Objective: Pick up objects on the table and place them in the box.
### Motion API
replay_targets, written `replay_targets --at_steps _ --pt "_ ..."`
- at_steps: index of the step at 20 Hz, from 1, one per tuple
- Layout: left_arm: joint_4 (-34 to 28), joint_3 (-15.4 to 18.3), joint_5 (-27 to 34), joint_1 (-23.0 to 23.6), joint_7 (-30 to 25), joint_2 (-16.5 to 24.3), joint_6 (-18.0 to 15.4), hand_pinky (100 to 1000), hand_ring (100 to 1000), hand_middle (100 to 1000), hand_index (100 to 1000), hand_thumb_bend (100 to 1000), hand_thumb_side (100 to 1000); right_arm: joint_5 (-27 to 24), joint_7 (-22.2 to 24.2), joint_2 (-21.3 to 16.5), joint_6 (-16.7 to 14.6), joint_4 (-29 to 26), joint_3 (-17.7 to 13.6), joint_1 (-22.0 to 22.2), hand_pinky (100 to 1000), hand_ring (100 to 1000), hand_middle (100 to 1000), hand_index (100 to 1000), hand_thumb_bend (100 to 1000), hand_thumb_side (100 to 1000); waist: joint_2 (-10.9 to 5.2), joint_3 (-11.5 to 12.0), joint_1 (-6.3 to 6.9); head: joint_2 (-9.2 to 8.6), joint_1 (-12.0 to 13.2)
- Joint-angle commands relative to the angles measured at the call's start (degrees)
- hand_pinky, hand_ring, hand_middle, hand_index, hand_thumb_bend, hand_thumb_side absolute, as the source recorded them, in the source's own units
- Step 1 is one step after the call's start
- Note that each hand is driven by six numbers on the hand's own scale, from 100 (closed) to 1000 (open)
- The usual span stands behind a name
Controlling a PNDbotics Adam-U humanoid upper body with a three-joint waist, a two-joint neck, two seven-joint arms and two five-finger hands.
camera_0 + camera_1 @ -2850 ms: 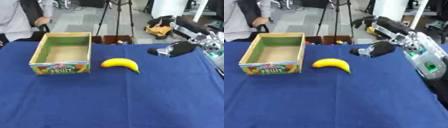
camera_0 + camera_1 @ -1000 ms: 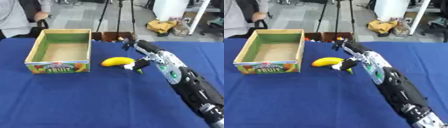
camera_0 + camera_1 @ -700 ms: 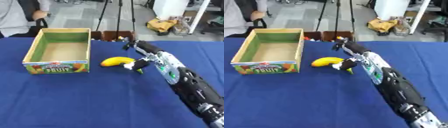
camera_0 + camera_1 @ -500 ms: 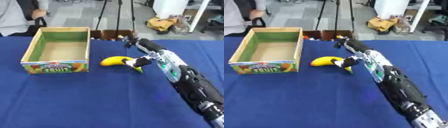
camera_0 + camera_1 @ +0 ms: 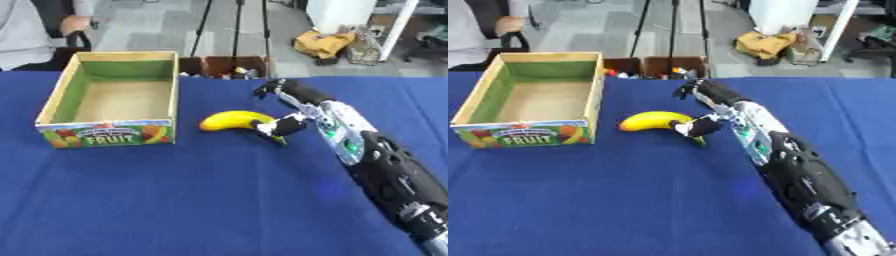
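Right hand [image 5: 282, 106] reaches over the right end of the banana [image 5: 234, 120], thumb low against the fruit's tip and fingers arched above it; it is still wide open around that end. This is the grasping step. The fruit box [image 5: 112, 104] stands open to the hand's left, just beyond the banana. Next comes closing, lifting, then carrying leftward over the box's near wall.

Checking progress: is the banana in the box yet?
No, the banana lies on the blue cloth right of the box, at the right hand.
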Motion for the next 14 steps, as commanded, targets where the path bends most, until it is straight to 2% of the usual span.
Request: replay_targets --at_steps 1,14 --pt "-1.15 0.16 0.25 -0.97 0.08 0.96 0.17 542 634 708 865 100 959 -1.42 1.10 -2.82 -0.22 -1.92 -0.61 -0.31 852 929 709 844 333 356 -0.94 0.14 0.19 -0.90 -0.24" --pt "-1.15 0.17 0.32 -1.28 -0.03 0.72 0.19 540 633 706 865 100 949 -2.19 0.75 -3.11 -0.45 -3.11 -0.35 0.65 827 901 638 784 345 396 -0.46 0.53 -0.06 -1.42 -0.36"
